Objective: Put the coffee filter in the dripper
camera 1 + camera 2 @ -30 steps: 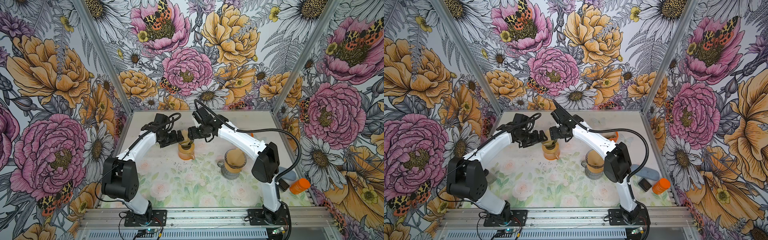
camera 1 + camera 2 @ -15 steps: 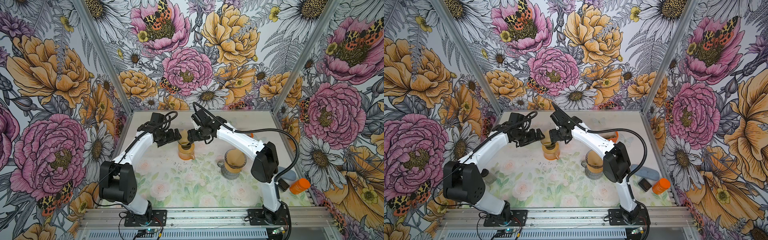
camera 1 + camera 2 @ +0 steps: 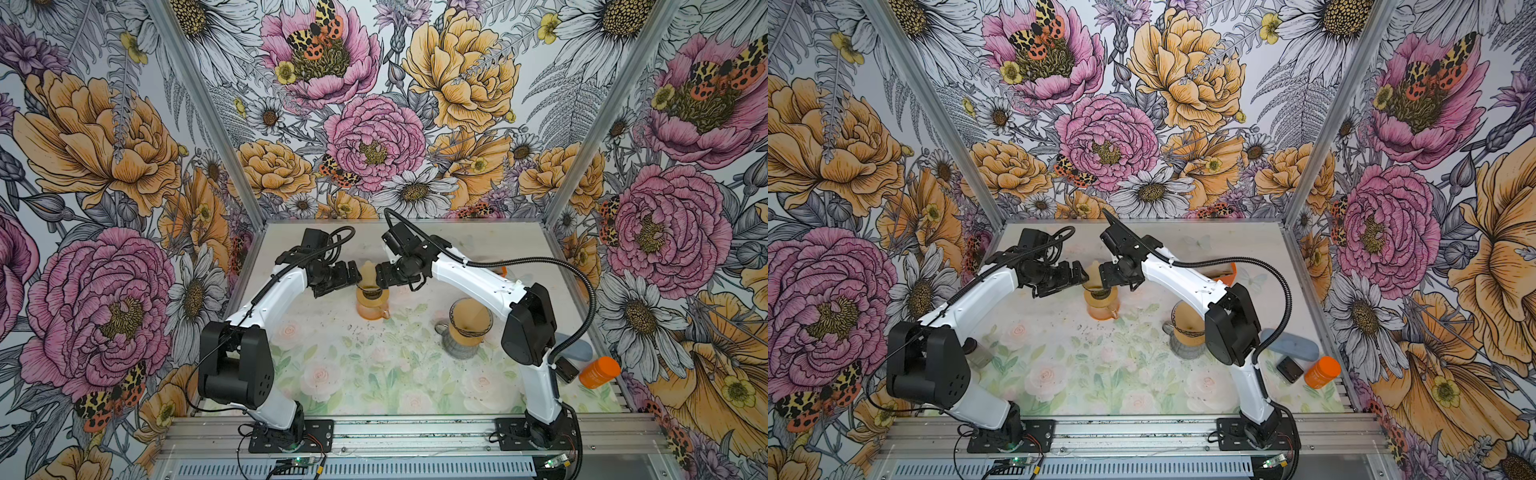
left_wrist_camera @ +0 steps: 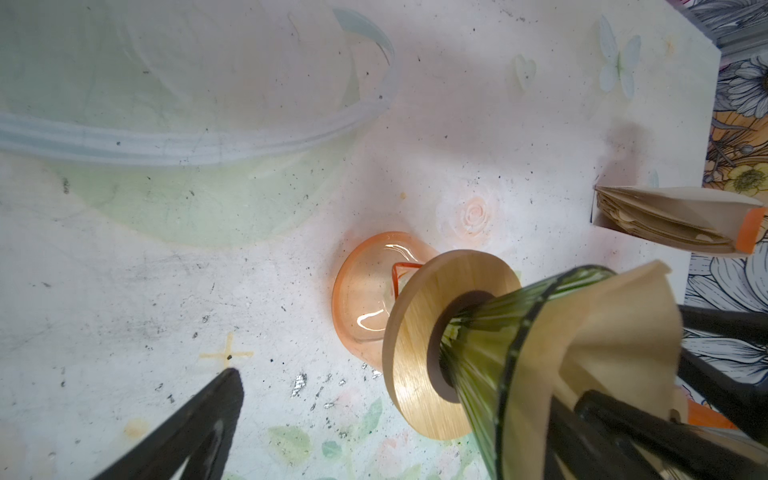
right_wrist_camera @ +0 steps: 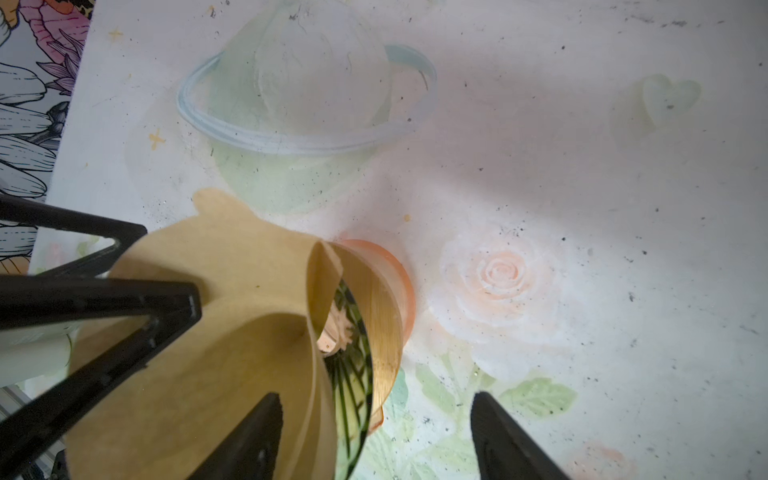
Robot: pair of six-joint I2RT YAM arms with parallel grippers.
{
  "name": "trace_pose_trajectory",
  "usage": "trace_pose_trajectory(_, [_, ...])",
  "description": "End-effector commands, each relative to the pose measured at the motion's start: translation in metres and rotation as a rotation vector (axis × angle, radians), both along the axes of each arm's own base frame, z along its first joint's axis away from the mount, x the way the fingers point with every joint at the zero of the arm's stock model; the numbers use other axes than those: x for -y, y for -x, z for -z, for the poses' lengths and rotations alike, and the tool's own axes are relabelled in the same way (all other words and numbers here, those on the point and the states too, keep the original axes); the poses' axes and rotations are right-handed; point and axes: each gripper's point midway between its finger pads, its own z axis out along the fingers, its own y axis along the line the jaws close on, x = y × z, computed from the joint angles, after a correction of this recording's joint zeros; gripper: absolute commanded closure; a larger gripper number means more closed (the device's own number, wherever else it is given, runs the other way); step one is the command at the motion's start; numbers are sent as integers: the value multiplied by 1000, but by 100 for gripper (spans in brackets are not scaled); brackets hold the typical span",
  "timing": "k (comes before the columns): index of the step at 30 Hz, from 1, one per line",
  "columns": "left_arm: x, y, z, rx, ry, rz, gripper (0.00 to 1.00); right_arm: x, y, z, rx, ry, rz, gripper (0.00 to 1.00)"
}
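Flower-printed bench (image 3: 374,374); grey mug (image 3: 459,351) at four o'clock of the dripper (image 3: 371,292). Left arm (image 3: 270,299) reaches from nine, right arm (image 3: 469,278) from three, both jaws apart beside the filter (image 3: 368,272).

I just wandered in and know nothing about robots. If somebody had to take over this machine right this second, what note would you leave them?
Left gripper: open, at the coffee filter's top edge, not clamped on it.
Right gripper: open, on the opposite side, holding nothing.
Things: the filter stands in the green dripper, rising above its rim. The dripper sits on the orange carafe.
Done: the filter is in the dripper.
Left: check that it sits evenly, then probably draw both arms back.
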Motion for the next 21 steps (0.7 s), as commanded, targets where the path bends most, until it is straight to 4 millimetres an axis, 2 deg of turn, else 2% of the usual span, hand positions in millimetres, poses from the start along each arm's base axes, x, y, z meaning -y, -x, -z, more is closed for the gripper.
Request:
trace_pose_trajectory(1, [0,1,4,1,-17,-5,1,-1,2,4,9,18,-16,26])
trace_pose_trajectory(12, [-1,3,11,-18,-30,-8,1,0,1,6,13,28,-14,26])
trace_pose_trajectory(21, [-1,4,14,-26,-31,-9,1,3,-2,-2,37,28,2,26])
